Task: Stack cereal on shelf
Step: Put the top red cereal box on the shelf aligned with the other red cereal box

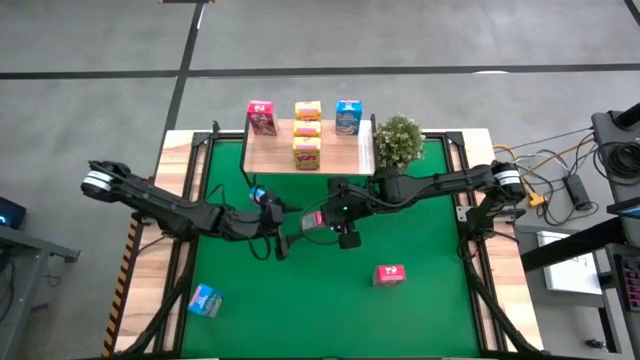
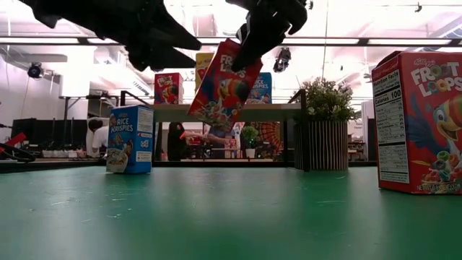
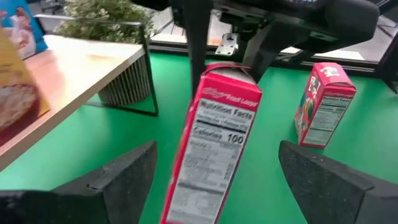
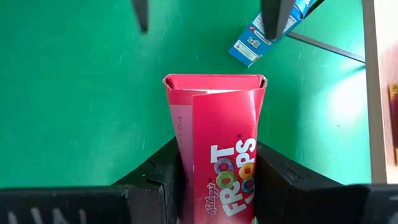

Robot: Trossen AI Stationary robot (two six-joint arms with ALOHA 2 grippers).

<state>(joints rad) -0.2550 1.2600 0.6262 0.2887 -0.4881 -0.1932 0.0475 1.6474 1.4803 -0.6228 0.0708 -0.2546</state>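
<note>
Right end effector (image 4: 217, 180) holds red cereal box (image 4: 217, 149) above open green tabletop (image 4: 74, 93).

Centre frame: red Froot Loops box (image 3: 211, 149), tilted, Nutrition Facts panel facing the camera, pinched at its top by the right gripper (image 3: 227, 59), whose dark fingers drop from the upper edge. Lower corners: 2 dark fingers (image 3: 118, 180) of the left gripper (image 3: 214, 186), spread wide, flanking the box without touching it. Right of centre: second red Froot Loops box (image 3: 323, 102), upright on the green tabletop (image 3: 273, 143). Left: light-wood shelf (image 3: 68, 74) on black legs, carrying a yellow box (image 3: 15, 87) and a blue box (image 3: 25, 28) at the frame edge. Upper left, past the shelf: potted green plant (image 3: 109, 37) in a ribbed pot.
</note>
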